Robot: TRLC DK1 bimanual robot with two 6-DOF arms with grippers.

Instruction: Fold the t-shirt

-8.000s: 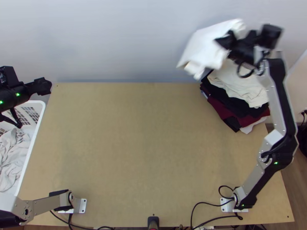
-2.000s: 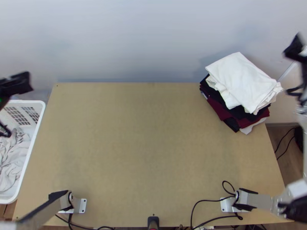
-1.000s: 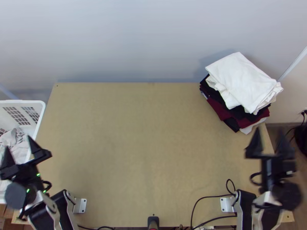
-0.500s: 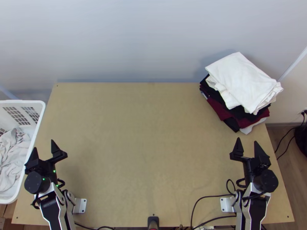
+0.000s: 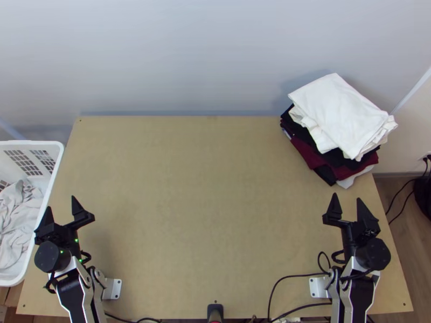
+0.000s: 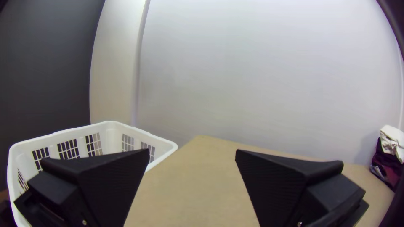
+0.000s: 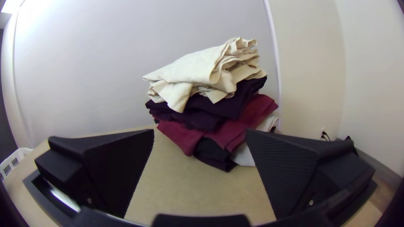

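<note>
A white shirt, folded into a compact bundle, lies on top of a stack of folded dark, maroon and white clothes at the table's far right corner. My left gripper stands open at the table's left edge, beside the basket. At the right edge, nearer than the stack, my right gripper is open with nothing in it. In the left wrist view the left gripper has its fingers wide apart. The right wrist view shows the white shirt beyond the open right gripper.
A white laundry basket holding crumpled light cloth stands at the left of the table. Black cables lie near the right arm's base. A pale wall rises behind the table.
The right gripper has let go of the white shirt, which now rests on the stack. Both arms have drawn back toward their bases and have kept still over the last half second.
</note>
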